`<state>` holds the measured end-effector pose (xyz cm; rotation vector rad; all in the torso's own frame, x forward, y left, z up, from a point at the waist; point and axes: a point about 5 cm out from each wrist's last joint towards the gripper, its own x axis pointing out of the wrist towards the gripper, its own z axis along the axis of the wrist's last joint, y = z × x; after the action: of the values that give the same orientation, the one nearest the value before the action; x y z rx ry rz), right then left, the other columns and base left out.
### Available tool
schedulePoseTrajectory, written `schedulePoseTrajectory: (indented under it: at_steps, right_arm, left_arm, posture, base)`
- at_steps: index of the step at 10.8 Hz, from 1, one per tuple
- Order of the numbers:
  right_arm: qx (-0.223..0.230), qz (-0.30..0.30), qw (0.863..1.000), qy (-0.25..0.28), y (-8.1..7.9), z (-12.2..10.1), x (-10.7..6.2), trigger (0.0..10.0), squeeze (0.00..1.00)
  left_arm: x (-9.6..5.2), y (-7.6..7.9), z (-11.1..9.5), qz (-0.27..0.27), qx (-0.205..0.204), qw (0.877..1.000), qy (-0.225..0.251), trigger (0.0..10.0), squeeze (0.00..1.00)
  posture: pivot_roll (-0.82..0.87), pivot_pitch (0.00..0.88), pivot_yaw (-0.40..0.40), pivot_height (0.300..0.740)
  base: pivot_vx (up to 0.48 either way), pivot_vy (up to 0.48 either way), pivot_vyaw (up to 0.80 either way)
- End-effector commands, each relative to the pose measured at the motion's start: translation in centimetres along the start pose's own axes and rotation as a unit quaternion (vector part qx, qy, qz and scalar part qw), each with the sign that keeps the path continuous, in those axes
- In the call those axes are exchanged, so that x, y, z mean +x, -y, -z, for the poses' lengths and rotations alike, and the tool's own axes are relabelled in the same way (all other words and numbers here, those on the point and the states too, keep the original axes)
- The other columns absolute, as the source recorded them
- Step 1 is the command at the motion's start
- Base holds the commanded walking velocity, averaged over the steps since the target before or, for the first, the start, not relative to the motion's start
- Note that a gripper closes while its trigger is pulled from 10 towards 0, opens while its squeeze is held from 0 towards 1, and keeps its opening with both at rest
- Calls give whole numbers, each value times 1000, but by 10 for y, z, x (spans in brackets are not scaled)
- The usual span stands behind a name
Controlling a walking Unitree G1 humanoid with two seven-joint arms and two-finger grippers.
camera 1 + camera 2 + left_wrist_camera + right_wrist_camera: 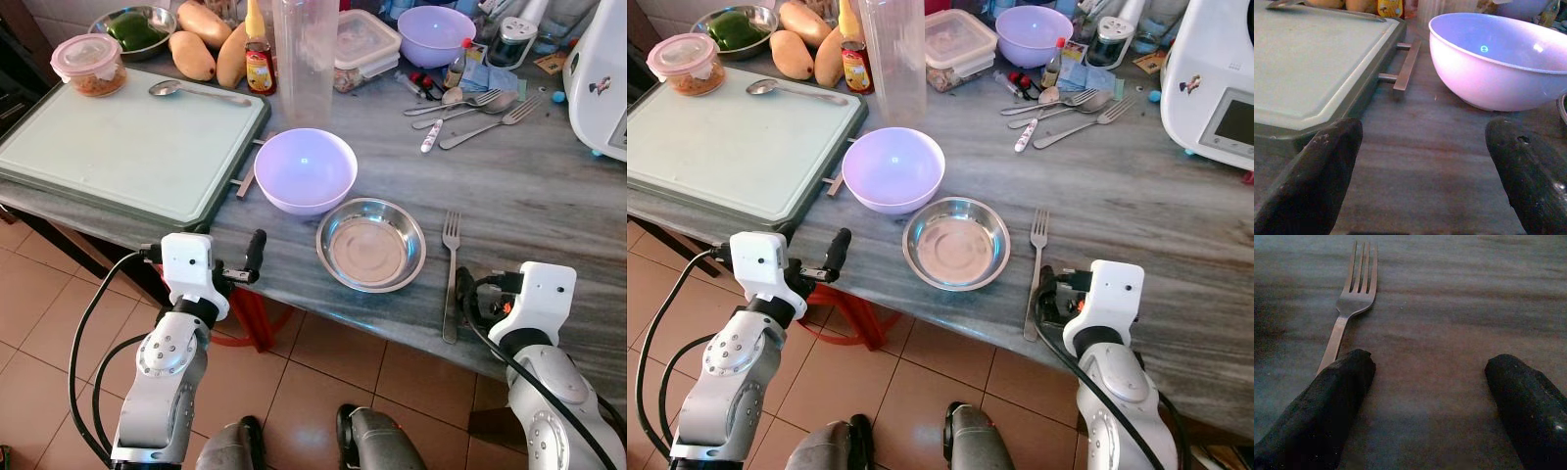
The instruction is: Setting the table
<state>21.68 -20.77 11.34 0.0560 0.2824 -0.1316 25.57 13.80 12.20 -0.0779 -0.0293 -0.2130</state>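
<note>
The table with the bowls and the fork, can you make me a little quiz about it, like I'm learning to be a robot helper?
1. True or false: the fork lies to the right of the steel bowl.
2. Which thing sits on the cutting board?
A. a spoon
B. a knife
C. a cup
3. Fill in: the purple bowl in front of the left gripper has ___ inside it.

Key
1. True. The fork is beside the steel bowl, near the right gripper, whose fingers are open.
2. A. A spoon lies near the board's far edge.
3. Nothing; it is empty.
</note>
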Motion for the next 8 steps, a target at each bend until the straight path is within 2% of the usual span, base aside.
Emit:
schedulePoseTrajectory:
  at_steps: [1, 5, 6, 8]
  right_arm:
    - [13, -39, 997, -67, -14, 26, -2, 10000, 0]
    - [3, 51, 999, 10, 8, 2, -17, 10000, 0]
    - [-18, 74, 997, 33, 15, -5, -27, 10000, 0]
    - [-31, 91, 994, 60, 20, -11, -32, 10000, 0]
  left_arm:
    - [-3, -1, 0, 2, 3, 1000, -4, 10000, 0]
    - [-2, -2, 0, 3, 2, 1000, -3, 10000, 0]
    - [-1, -3, -1, 3, 2, 1000, -3, 10000, 0]
    - [0, -2, -1, 5, 0, 1000, -1, 10000, 0]
  posture:
    - [-91, 213, 24, 740]
    - [-99, 214, 25, 740]
    - [-107, 214, 28, 740]
    - [-117, 211, 32, 740]
  base:
    - [0, 0, 0]
    - [0, 0, 0]
    - [0, 0, 0]
    - [0, 0, 0]
